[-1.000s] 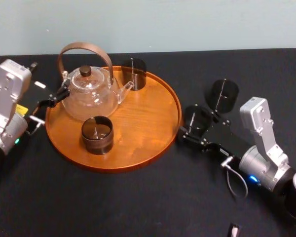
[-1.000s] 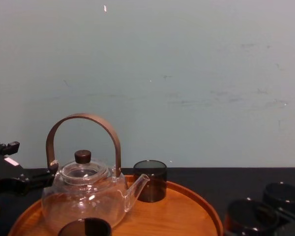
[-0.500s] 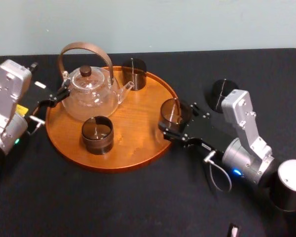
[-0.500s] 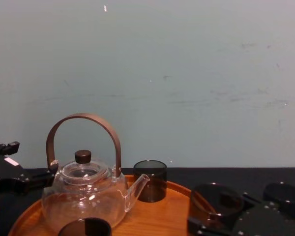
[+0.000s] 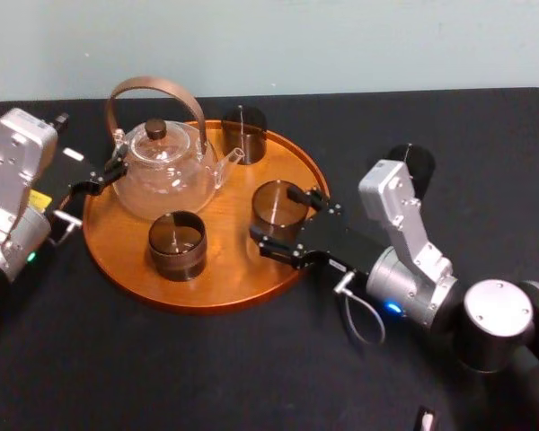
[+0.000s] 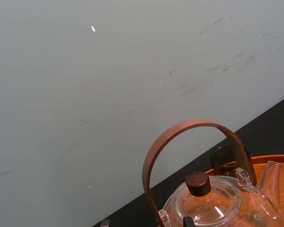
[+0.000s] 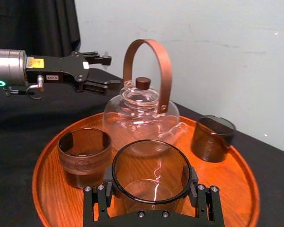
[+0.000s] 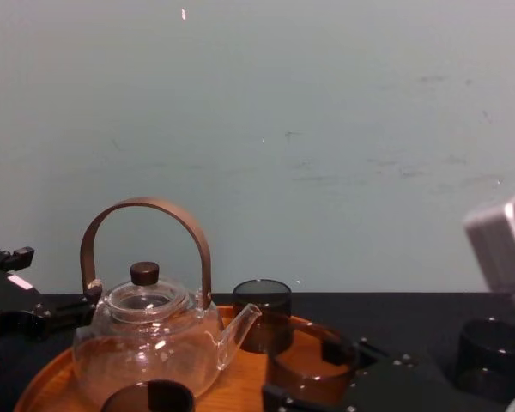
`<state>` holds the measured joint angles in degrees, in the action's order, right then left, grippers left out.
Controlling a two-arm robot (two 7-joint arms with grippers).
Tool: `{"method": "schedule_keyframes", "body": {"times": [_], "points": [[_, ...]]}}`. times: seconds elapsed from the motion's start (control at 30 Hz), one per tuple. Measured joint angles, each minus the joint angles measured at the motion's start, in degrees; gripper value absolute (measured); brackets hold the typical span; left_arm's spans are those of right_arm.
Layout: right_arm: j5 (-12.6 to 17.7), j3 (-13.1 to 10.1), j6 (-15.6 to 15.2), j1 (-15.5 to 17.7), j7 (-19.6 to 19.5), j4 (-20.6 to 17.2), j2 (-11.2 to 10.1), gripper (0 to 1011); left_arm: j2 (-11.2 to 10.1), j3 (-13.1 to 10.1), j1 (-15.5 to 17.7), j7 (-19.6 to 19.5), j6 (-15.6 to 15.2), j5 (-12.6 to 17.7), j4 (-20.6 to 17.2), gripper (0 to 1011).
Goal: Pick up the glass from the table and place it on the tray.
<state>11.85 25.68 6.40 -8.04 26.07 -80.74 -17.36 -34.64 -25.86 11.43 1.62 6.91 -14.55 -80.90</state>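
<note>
At the left side of the flat matte black table point(image 5: 162, 377), the left gripper point(image 7: 106, 71) is held just beside the clear glass teapot with a brown arched handle point(image 5: 162, 175). Its fingers are seen spread apart with nothing between them. The teapot is stood on the left part of the large round orange-brown wooden tray point(image 5: 238, 278). A smoky dark glass cup point(image 5: 177, 244) is set on the tray in front of it, and a second dark cup point(image 5: 243, 133) is placed at the far rim by the spout. Over the tray's right part, a third smoky glass point(image 5: 271, 205) is clamped by its sides between the fingers of the right gripper point(image 5: 274, 216). Whether its base touches the wood cannot be told. A fourth dark cup point(image 5: 413, 160) is seen on the table behind the right arm, well apart from the tray.
</note>
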Motion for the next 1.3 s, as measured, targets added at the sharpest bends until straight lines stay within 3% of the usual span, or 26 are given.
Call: {"method": "schedule_keyframes", "body": {"times": [0.73,1.3], "points": [[-0.22,3.43,1.20,-5.33,1.80,9.08,3.85,908,0.00,0.00,0.00,0.00,0.00,0.00,0.00,1001],[1.08,4.09,0.76,-6.26,2.79,12.45,4.78,908,0.00,0.00,0.00,0.00,0.00,0.00,0.00,1001]]}}
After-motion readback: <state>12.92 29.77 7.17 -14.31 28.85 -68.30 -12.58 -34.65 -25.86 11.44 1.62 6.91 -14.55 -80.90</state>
